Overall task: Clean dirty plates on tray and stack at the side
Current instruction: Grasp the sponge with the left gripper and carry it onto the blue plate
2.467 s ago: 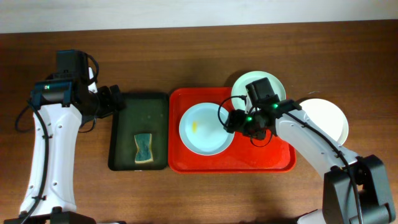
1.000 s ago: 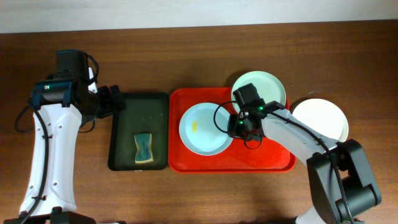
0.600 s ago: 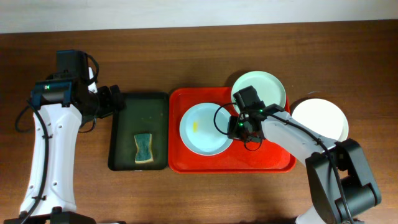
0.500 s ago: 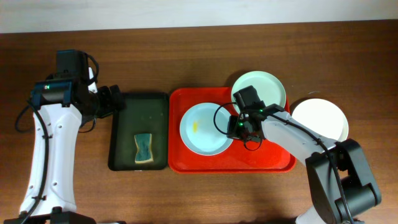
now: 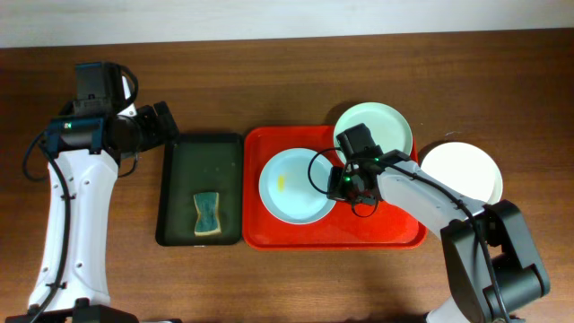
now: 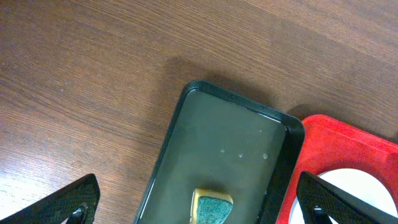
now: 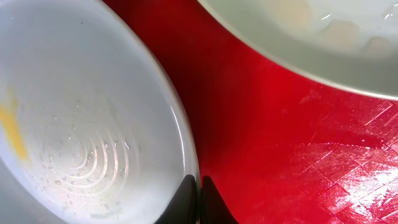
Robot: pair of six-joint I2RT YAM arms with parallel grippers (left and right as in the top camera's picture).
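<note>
A pale blue plate (image 5: 294, 187) with a yellow smear lies on the red tray (image 5: 386, 229). My right gripper (image 5: 340, 184) is shut on its right rim. In the right wrist view the two fingertips (image 7: 199, 188) pinch the thin edge of this plate (image 7: 81, 124) over the tray (image 7: 280, 137). A pale green plate (image 5: 374, 128) rests at the tray's back right corner. A white plate (image 5: 462, 172) lies on the table to the right. My left gripper (image 5: 164, 121) hangs open above the far left corner of the green tray, holding nothing.
A narrow dark green tray (image 5: 199, 166) stands left of the red one, with a yellow and green sponge (image 5: 208, 213) near its front. In the left wrist view the sponge (image 6: 212, 208) shows between my wide-open fingers (image 6: 71, 200).
My right gripper has come down to the blue plate's right rim and shut on it. My left gripper has moved toward the table's far side and stays open.
</note>
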